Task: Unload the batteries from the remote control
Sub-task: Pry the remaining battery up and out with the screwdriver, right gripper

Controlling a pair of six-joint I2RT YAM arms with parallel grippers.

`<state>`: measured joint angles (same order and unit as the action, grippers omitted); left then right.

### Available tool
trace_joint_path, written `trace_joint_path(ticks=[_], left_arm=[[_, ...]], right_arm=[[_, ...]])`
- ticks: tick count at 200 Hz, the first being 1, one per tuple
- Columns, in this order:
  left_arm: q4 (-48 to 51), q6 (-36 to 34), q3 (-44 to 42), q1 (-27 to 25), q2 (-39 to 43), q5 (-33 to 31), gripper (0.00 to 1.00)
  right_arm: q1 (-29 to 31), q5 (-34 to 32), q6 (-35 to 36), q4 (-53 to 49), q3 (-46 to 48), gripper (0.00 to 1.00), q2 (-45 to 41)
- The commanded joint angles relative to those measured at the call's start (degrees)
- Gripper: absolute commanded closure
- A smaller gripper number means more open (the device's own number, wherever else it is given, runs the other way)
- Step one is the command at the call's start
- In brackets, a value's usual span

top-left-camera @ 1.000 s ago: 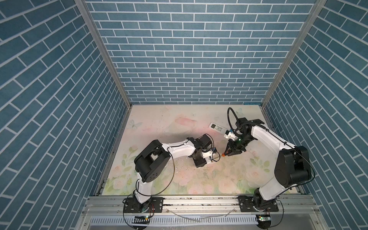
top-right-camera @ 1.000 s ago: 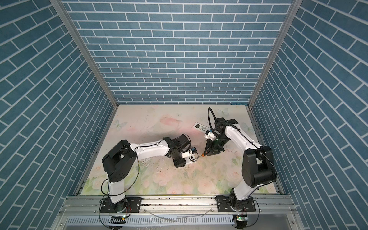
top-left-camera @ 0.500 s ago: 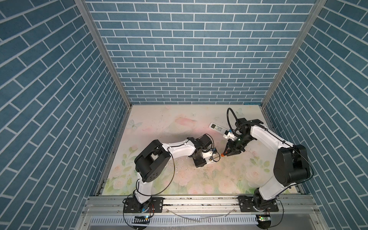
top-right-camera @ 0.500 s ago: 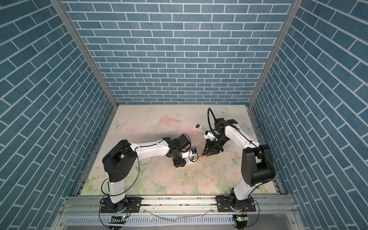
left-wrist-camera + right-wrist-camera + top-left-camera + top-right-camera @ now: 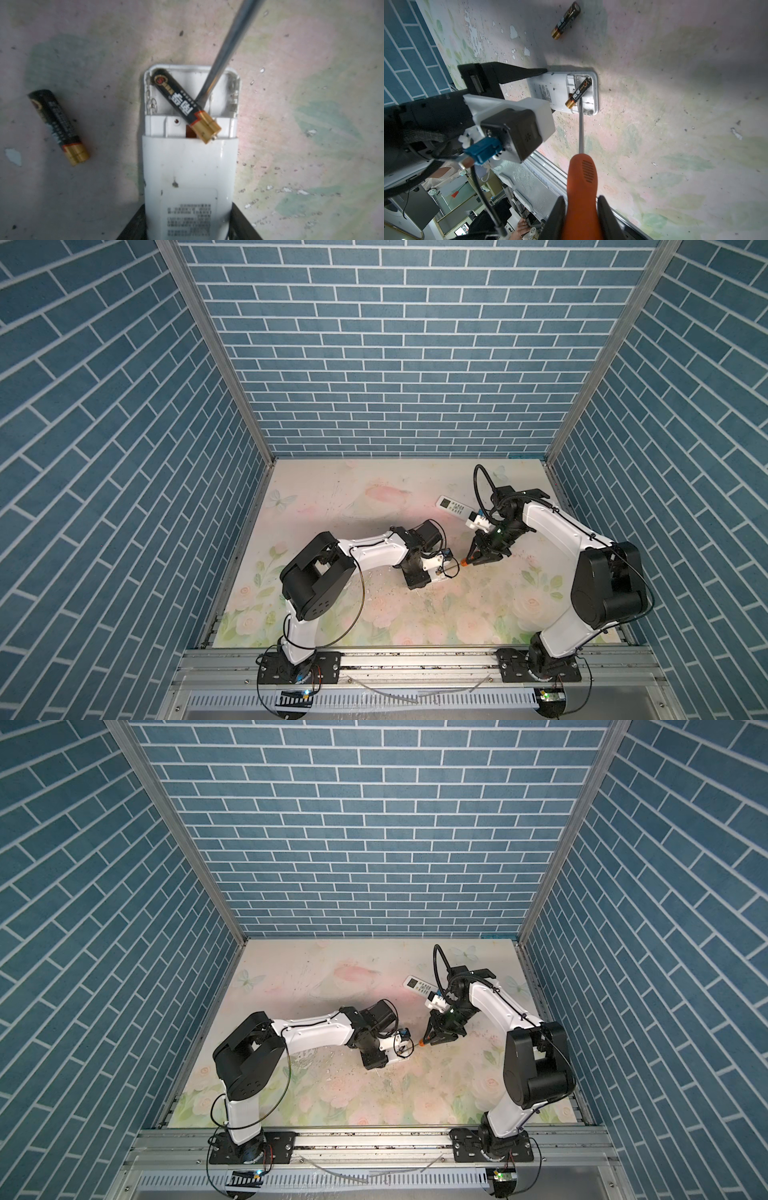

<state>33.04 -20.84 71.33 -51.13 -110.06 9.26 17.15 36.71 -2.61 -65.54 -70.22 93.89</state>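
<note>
In both top views the two arms meet near the middle of the flowered desk (image 5: 332,497). The left gripper (image 5: 428,577) lies low on the desk. The right gripper (image 5: 478,560) faces it, tilted down, and is closed on an orange-handled screwdriver (image 5: 464,561) whose thin shaft reaches toward the left gripper. A second remote (image 5: 453,506), white and face up, lies well behind them near the right arm's wrist. In the left wrist view the left gripper's dark fingers press on both long sides of the white remote control (image 5: 189,166), which lies back up with its battery bay uncovered. One black battery with a gold end, the raised battery (image 5: 185,106), sits crosswise in the bay, its black end in a far corner and its gold end lifted over the bay's edge nearest the gripper. The screwdriver's steel shaft slants in and ends against this battery's side, with the tip hidden. A loose battery (image 5: 58,126) of the same kind lies flat on the desk, beside the remote control but apart from it. In the right wrist view the right gripper's two fingers clamp the orange handle. The shaft runs straight to the open bay and the tilted battery, and the loose battery lies farther off on the bare desk.
</note>
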Motion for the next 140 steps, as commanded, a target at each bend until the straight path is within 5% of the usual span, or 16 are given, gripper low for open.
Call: trace_joint_path(ticks=[1, 140], left_arm=[[2.7, 0.8, -2.7, 0.9, -2.3, -1.7, 0.44], [2.6, 1.3, -3.1, 0.9, -2.1, -0.6, 0.45]], right_arm=[[0.8, 2.8, 1.2, 1.8, 0.1, 1.00, -0.9], [0.8, 2.3, 1.4, 1.6, -2.4, 1.00, -0.5]])
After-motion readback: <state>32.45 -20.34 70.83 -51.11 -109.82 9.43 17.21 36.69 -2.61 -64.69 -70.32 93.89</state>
